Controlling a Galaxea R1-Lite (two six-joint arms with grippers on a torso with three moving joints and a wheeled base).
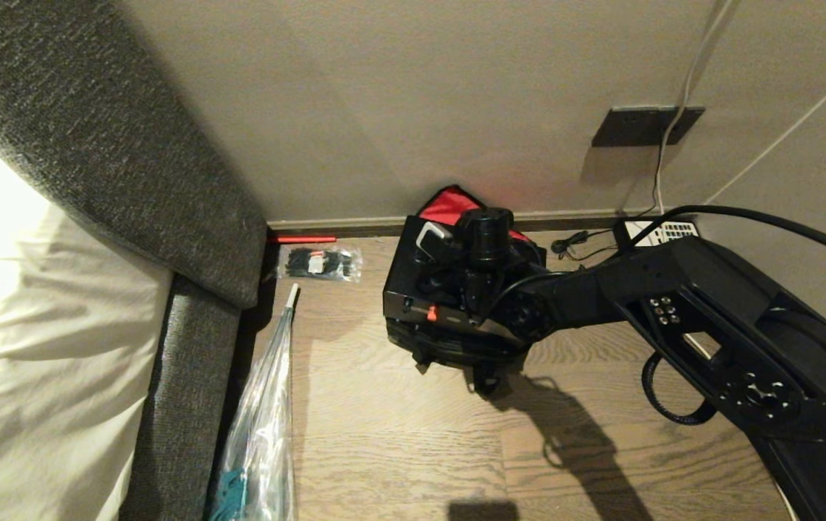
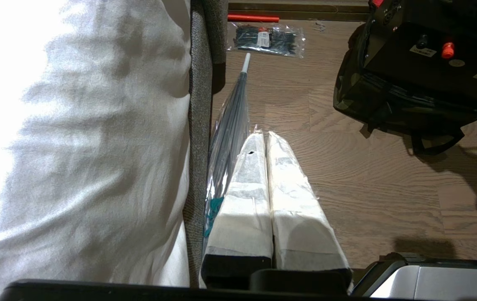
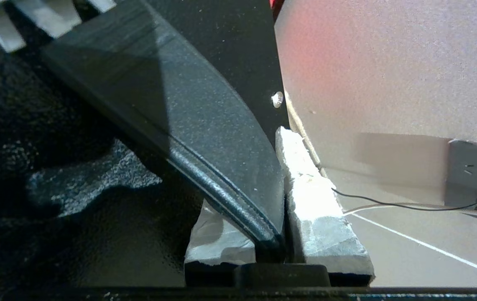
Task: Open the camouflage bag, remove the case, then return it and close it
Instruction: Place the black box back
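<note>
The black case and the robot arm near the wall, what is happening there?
The right hand is shut on the handle of the case, which sits in the open camouflage bag on the wooden floor by the wall. The bag's red lining shows behind the case. Whether the case is going out or back in cannot be told. The left hand is shut and empty, parked beside the bed.

The right gripper (image 3: 278,200) is clamped on the case's black handle (image 3: 205,138), one pale padded finger (image 3: 313,200) on either side. Below lies the case (image 3: 75,225) (black, grainy). Beyond are the beige wall (image 3: 388,67) and a thin cable (image 3: 405,205).
</note>
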